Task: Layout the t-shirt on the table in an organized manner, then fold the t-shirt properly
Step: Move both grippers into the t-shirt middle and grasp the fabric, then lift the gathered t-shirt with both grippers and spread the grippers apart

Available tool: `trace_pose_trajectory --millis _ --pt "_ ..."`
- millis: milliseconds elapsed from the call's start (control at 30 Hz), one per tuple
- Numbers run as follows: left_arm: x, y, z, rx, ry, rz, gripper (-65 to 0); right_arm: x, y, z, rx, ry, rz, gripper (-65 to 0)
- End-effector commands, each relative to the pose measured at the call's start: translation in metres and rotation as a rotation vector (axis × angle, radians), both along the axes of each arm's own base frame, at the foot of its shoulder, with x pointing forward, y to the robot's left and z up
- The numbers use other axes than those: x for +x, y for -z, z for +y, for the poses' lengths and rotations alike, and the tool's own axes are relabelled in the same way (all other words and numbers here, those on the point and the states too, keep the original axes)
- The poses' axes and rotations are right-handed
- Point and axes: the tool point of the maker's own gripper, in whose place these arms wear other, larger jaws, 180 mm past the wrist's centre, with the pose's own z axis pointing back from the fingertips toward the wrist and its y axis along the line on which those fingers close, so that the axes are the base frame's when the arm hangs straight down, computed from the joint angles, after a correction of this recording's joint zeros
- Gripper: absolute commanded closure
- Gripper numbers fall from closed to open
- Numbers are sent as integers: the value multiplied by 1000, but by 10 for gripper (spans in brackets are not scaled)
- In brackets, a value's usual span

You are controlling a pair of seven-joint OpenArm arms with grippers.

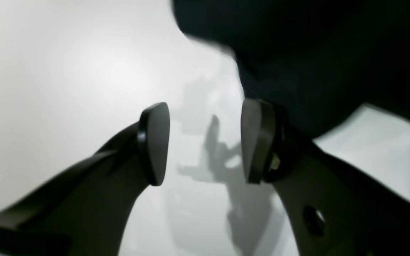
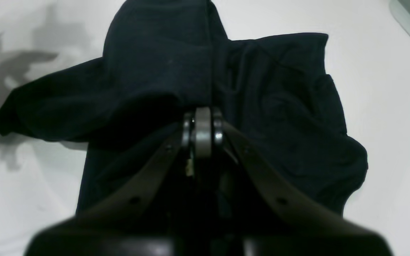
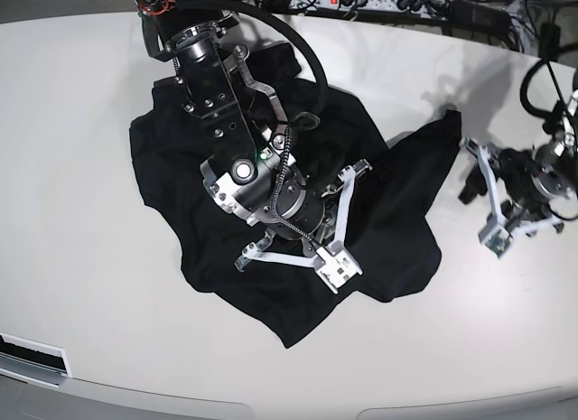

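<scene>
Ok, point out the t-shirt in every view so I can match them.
Left wrist: t-shirt fills the upper right, beyond the open left gripper.
Right wrist: t-shirt spreads across the centre, pinched in the shut right gripper.
Base: t-shirt lies mid-table, left of centre.
Shared landmark: the white table.

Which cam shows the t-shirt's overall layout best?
Base view: the whole t-shirt shows, rumpled on the table. Right wrist view shows most of it, partly behind the right gripper. Left wrist view catches only a blurred dark edge.
</scene>
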Motion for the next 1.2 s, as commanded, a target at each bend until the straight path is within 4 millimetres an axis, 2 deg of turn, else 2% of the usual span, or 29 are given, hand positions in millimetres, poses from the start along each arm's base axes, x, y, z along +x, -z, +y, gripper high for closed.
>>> trace_pose_trajectory --millis 0,100,200,333,467,500,600,667,833,900,933,1000,1033,1167 --pt "-2 -2 -1 -4 5 -10 -328 8 -14 1 22 0 -48 0" --pt "-20 21 0 30 -31 18 -328 7 -8 -8 -6 -10 -46 0" --pt "-29 35 6 54 -158 -12 -328 5 -3 -13 -29 -30 -43 0" --pt "-42 52 -9 42 -191 -37 -328 0 3 -17 -28 -72 -24 0" --pt "-42 68 -14 42 -208 -62 -328 -1 7 -22 -32 -77 -13 0" --pt "-42 73 -14 44 -212 -66 -328 -2 8 -23 -36 -74 -9 -16" --pt "-41 87 -8 42 -250 -65 -328 0 10 -28 -40 -50 -5 -132" --pt "-36 93 -3 52 -267 -61 -328 2 9 -31 -38 -34 -6 -188" --pt "-17 101 2 26 -293 -65 -322 3 9 -31 -34 -22 -5 -204" --pt "-12 106 6 12 -314 -49 -263 3 9 -31 -34 -22 -6 -204" --pt "-8 108 9 16 -326 -47 -205 3 9 -32 -35 -22 -6 -204" --pt "0 111 17 29 -353 -47 -44 4 8 -32 -35 -21 -7 -204" --pt "5 110 20 33 -361 -51 0 4 8 -32 -35 -22 -8 -204" --pt "26 90 26 90 -363 -86 0 4 8 -32 -35 -21 -7 -203"
